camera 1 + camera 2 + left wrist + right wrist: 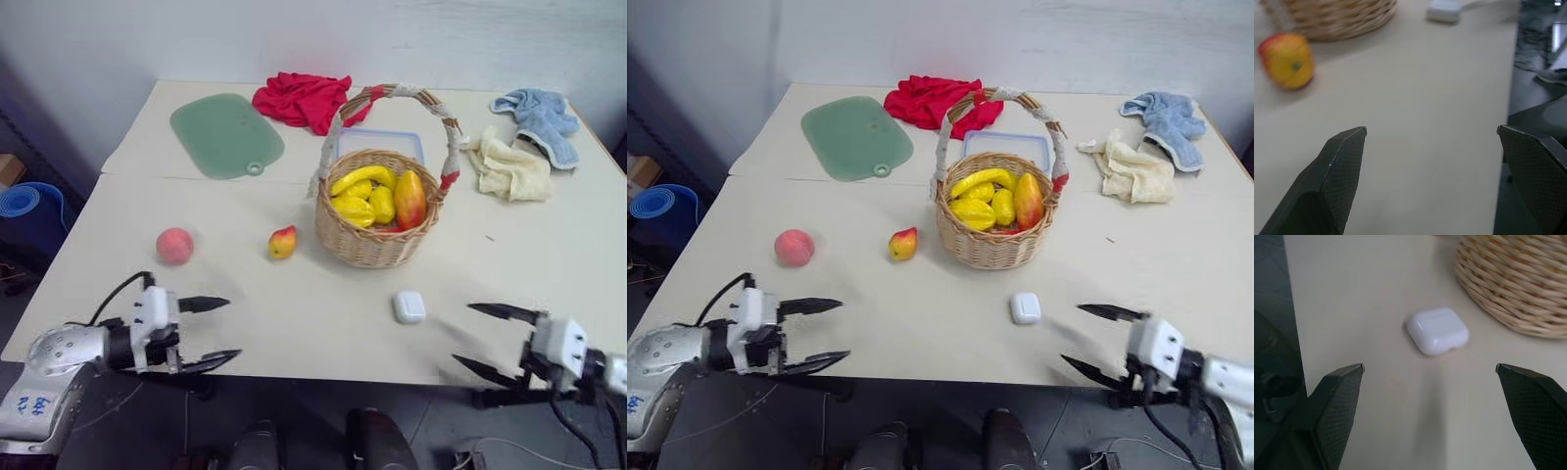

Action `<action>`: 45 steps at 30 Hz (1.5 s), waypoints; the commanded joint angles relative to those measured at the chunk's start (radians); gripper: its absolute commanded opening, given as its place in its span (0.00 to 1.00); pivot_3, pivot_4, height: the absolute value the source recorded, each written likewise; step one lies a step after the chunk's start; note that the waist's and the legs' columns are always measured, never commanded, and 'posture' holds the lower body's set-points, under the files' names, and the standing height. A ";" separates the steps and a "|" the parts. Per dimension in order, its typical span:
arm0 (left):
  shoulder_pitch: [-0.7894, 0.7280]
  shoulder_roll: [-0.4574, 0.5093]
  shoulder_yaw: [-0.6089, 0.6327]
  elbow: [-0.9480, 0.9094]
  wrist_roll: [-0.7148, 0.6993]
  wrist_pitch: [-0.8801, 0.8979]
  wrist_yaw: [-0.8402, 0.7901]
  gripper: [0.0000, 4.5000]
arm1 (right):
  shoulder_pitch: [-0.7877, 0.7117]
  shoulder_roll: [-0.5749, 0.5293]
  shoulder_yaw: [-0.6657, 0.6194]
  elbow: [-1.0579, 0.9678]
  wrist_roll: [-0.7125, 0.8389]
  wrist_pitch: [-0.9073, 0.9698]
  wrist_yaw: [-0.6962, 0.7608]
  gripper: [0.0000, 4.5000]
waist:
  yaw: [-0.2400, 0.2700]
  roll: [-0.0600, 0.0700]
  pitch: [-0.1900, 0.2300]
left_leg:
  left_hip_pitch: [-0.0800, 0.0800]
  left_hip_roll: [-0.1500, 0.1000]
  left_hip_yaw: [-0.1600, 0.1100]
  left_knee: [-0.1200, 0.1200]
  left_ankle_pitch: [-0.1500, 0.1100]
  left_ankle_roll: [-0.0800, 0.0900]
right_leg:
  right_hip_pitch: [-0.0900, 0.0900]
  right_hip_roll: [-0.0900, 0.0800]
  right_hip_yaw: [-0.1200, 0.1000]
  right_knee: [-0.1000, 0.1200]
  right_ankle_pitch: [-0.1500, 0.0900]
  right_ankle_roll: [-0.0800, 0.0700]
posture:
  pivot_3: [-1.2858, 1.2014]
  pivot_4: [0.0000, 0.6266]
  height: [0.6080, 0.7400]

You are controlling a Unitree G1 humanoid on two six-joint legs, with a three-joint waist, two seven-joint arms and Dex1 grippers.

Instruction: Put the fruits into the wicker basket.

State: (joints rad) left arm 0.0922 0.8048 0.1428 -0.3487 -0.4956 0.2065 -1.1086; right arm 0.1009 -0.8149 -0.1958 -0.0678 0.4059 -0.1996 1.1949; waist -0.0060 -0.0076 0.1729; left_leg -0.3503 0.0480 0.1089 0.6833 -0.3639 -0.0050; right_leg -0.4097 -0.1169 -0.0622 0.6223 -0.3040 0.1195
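A fuzzy pink peach [174,245] lies on the table's left half. To its right, just left of the wicker basket [377,245], sits a small red-and-yellow fruit [282,242], which the left wrist view shows too [1287,59]. The basket holds several yellow fruits and a red-orange one. My left gripper [219,331] hangs open at the table's near left edge, well short of the peach, with nothing between its fingers. My right gripper [472,338] stands open at the near right edge, also empty.
A small white case [409,306] lies between the basket and my right gripper. At the back are a green cutting board [225,134], a red cloth [306,99], a blue-rimmed clear container [380,143] behind the basket, and blue and cream towels [517,147].
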 commanded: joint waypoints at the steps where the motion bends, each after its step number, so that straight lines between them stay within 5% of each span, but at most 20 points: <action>1: -0.048 -0.020 -0.051 -0.027 0.006 0.015 0.011 1.00 | -0.161 0.032 0.092 0.104 -0.066 0.049 -0.021 0.99 | 0.001 0.000 0.000 | 0.000 0.000 0.000 0.000 0.000 0.000 | 0.000 0.001 0.000 0.001 0.000 0.000 | 0.52 0.24 1.00; 8: -0.106 -0.038 -0.097 -0.035 0.009 0.044 0.018 1.00 | -0.446 0.091 0.247 0.417 -0.139 0.055 0.118 0.99 | 0.002 0.000 0.000 | -0.003 0.000 0.002 0.001 0.000 0.000 | -0.001 0.001 -0.002 0.003 0.000 0.001 | 0.52 0.24 1.00; 13: -0.142 -0.036 -0.107 -0.012 0.017 0.038 0.010 1.00 | -0.512 0.088 0.314 0.516 -0.157 0.138 0.229 0.99 | 0.001 0.000 0.000 | -0.002 0.000 0.008 0.002 0.000 0.000 | -0.001 0.001 -0.003 0.003 0.000 0.001 | 0.52 0.24 1.00; 19: -0.148 -0.038 -0.109 0.013 0.029 0.019 -0.003 1.00 | -0.506 0.109 0.262 0.526 -0.126 0.137 0.222 0.63 | 0.001 0.000 0.000 | -0.002 0.000 0.008 0.002 0.000 0.000 | -0.001 0.001 -0.003 0.004 0.000 0.001 | 0.52 0.24 1.00; 27: -0.210 -0.107 -0.093 0.003 -0.040 0.075 0.045 1.00 | -0.209 0.062 -0.141 0.217 0.120 0.351 -0.040 0.63 | 0.016 0.000 0.000 | -0.004 0.000 0.007 0.002 0.000 0.000 | -0.001 0.000 -0.003 0.003 0.001 0.001 | 0.52 0.24 1.00; 31: -0.280 -0.147 -0.097 -0.038 -0.095 0.157 0.099 1.00 | -0.089 -0.023 -0.364 0.295 0.110 0.344 -0.126 0.63 | 0.023 0.000 0.000 | -0.003 -0.001 0.008 0.003 0.000 0.001 | 0.000 0.000 -0.002 0.002 0.001 0.001 | 0.52 0.24 1.00; 37: -0.342 -0.181 -0.099 -0.043 -0.125 0.216 0.145 1.00 | -0.208 -0.106 -0.350 0.688 -0.090 0.141 -0.337 0.63 | -0.004 0.000 0.000 | -0.001 0.000 0.012 0.003 0.001 0.000 | 0.000 0.002 0.000 -0.001 0.001 0.001 | 0.52 0.24 1.00; 42: -0.306 -0.164 -0.072 -0.037 -0.108 0.200 0.145 1.00 | -0.341 -0.113 -0.305 0.896 -0.139 0.143 -0.418 0.63 | -0.025 0.002 0.000 | -0.001 0.000 0.012 0.002 0.002 -0.001 | -0.001 0.002 0.001 0.000 0.001 0.001 | 0.52 0.24 1.00; 45: -0.283 -0.155 -0.046 -0.037 -0.103 0.192 0.159 1.00 | -0.349 -0.126 -0.299 0.915 -0.150 0.094 -0.415 0.84 | -0.023 0.002 0.000 | -0.001 0.000 0.012 0.001 0.002 -0.001 | -0.001 0.002 0.001 0.000 0.001 0.001 | 0.52 0.24 1.00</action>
State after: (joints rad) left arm -0.1972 0.6371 0.0571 -0.3608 -0.5964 0.4202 -0.9573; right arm -0.2422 -0.9051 -0.4772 0.8490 0.2531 -0.0677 0.7819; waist -0.0288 -0.0052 0.1732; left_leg -0.3510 0.0478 0.1206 0.6848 -0.3620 -0.0062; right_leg -0.4106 -0.1149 -0.0610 0.6218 -0.3031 0.1203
